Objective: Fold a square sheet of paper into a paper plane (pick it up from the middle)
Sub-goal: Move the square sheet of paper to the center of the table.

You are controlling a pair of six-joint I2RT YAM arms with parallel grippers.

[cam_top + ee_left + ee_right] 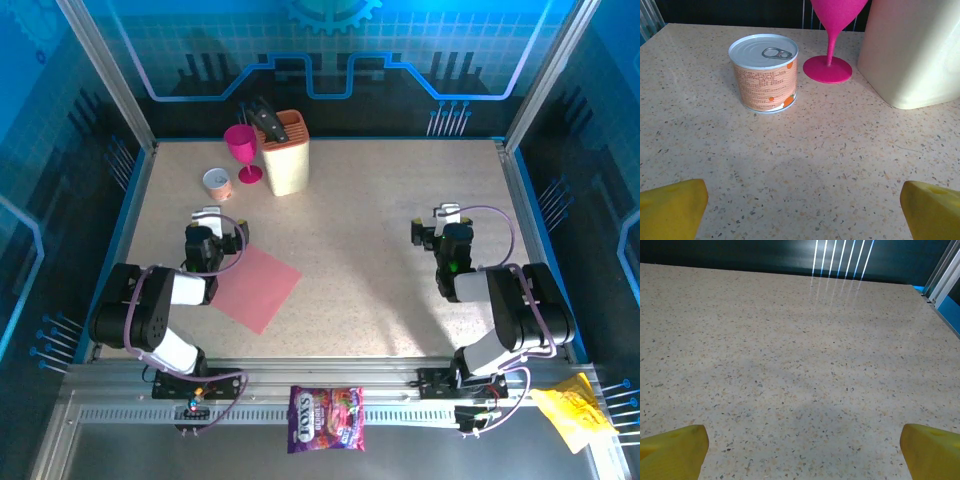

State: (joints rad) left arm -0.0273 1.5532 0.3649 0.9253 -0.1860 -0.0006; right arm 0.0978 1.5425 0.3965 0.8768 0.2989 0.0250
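your sheet [256, 288] lies flat on the table [380, 200] at five o'clock from the left gripper [208, 218], which hovers, like the right gripper [447, 215] at its three o'clock, with jaws spread wide and empty.

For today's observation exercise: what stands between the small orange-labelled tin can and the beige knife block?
A magenta stemmed plastic goblet stands there, plain in the left wrist view.

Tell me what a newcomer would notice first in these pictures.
The pink-red square sheet of paper lies flat on the speckled table, just right of the left arm, unfolded. At the far left stand a magenta goblet, a beige knife block and a small can. A purple candy bag sits on the near rail.
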